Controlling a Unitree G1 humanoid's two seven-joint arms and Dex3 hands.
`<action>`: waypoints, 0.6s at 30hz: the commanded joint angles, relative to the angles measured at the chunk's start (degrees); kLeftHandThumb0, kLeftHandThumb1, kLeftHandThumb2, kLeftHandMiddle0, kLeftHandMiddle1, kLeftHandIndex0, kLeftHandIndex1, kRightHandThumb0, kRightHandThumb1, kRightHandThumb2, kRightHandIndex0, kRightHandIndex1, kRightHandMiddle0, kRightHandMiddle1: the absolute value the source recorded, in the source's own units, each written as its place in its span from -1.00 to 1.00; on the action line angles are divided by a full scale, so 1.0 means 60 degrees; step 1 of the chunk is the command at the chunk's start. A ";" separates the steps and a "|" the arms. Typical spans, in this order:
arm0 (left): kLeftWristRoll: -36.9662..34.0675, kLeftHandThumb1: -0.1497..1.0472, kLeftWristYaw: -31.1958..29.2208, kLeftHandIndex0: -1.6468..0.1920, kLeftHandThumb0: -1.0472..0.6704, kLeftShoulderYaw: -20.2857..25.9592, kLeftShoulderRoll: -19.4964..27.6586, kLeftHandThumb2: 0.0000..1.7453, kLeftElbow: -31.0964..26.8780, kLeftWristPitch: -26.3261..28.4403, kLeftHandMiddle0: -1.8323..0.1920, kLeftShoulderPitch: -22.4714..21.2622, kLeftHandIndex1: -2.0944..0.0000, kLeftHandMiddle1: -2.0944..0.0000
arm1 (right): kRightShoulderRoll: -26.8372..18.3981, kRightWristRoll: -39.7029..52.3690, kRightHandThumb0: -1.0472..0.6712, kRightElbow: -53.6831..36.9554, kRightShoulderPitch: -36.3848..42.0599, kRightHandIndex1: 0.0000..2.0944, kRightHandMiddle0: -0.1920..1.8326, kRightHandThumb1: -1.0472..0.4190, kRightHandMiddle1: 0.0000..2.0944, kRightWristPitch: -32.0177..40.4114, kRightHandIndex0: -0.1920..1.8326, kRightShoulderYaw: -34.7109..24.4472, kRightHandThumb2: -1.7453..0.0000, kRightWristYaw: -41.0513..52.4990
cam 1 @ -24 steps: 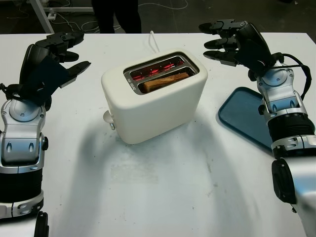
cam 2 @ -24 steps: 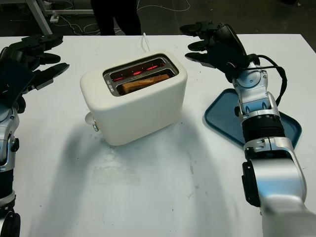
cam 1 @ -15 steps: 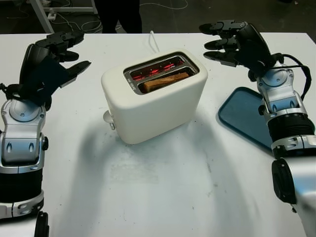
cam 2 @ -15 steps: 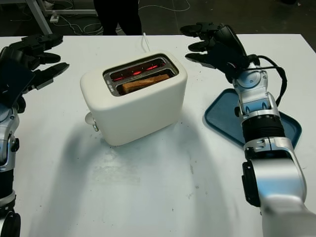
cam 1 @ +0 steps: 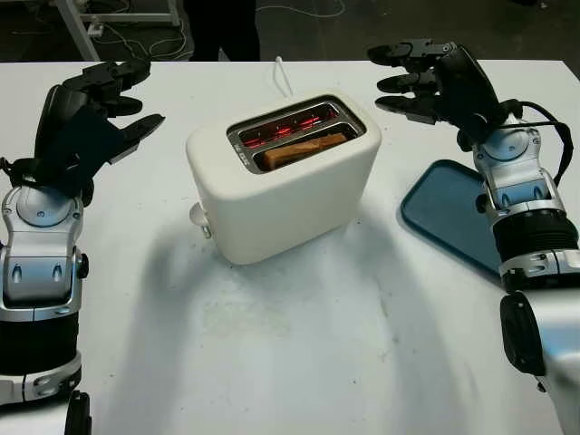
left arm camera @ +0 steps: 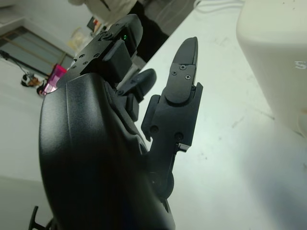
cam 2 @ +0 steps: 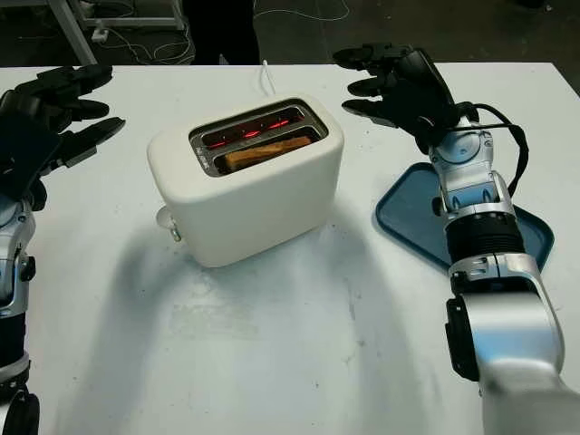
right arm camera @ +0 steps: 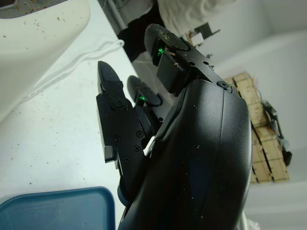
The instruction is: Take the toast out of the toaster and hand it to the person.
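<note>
A cream two-slot toaster (cam 1: 285, 186) stands in the middle of the white table (cam 1: 299, 344). A brown slice of toast (cam 1: 304, 149) sits low in its nearer slot, while the far slot glows red. My left hand (cam 1: 113, 104) is raised to the toaster's left, open and apart from it. My right hand (cam 1: 412, 77) hovers open above the table by the toaster's far right corner, holding nothing. A person in dark trousers (cam 1: 222, 25) stands beyond the table's far edge.
A blue tray (cam 1: 449, 222) lies on the table to the right, partly under my right forearm. The toaster's white cord (cam 1: 283, 77) runs toward the far edge. A lever knob (cam 1: 197, 216) sticks out of the toaster's left end.
Both hands have drifted very slightly; the toaster and toast have not moved.
</note>
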 commanded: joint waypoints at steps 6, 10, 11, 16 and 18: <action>-0.0003 0.79 0.0078 0.15 -0.17 0.0062 -0.0007 -0.87 0.0004 -0.0153 0.52 0.0111 0.96 0.21 | -0.0027 0.0188 0.12 -0.0100 0.0151 -0.89 -0.12 -0.83 -1.00 0.0030 -0.06 -0.0111 0.95 0.0090; -0.0010 0.79 0.0090 0.15 -0.16 0.0087 -0.0017 -0.87 -0.0027 -0.0147 0.52 0.0132 0.96 0.22 | -0.0046 0.0073 0.07 -0.0141 0.0136 -0.89 -0.12 -0.83 -0.99 0.0074 -0.06 -0.0051 0.97 0.0021; 0.0004 0.79 0.0102 0.14 -0.16 0.0092 -0.0015 -0.87 -0.0031 -0.0158 0.52 0.0143 0.96 0.21 | -0.0051 0.0047 0.07 -0.0143 0.0142 -0.89 -0.12 -0.83 -0.99 0.0019 -0.06 -0.0038 0.97 -0.0002; -0.0038 0.79 0.0112 0.14 -0.16 0.0157 -0.0021 -0.87 -0.0021 -0.0180 0.52 0.0169 0.96 0.22 | -0.0021 0.0078 0.09 -0.0128 0.0127 -0.89 -0.11 -0.83 -0.99 -0.0022 -0.04 -0.0044 0.98 0.0037; -0.0069 0.79 0.0109 0.14 -0.18 0.0180 -0.0037 -0.88 -0.0037 -0.0149 0.52 0.0164 0.96 0.22 | -0.0021 0.0069 0.07 -0.0192 0.0127 -0.90 -0.12 -0.83 -1.00 0.0143 -0.05 -0.0039 0.97 0.0046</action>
